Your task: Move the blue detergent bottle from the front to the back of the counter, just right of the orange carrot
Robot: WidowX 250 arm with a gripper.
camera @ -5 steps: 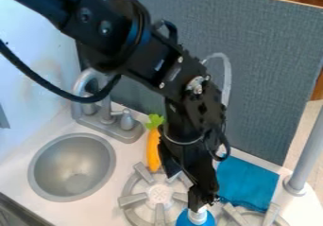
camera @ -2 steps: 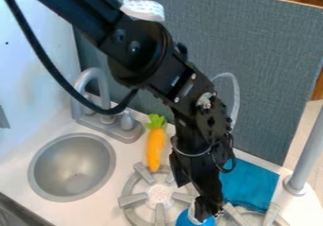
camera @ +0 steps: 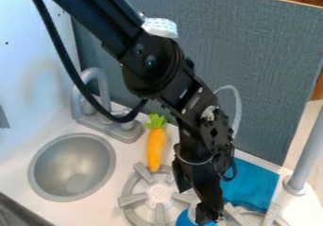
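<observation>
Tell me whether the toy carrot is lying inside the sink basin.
No, the carrot lies on the counter, to the right of the basin.

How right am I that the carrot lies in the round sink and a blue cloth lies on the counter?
Not quite: the camera view shows the carrot outside the round sink, between it and the black arm. The blue cloth does lie on the counter.

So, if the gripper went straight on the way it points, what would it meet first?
Probably the blue object right by the gripper, at the picture's bottom edge, though depth is unclear.
</observation>
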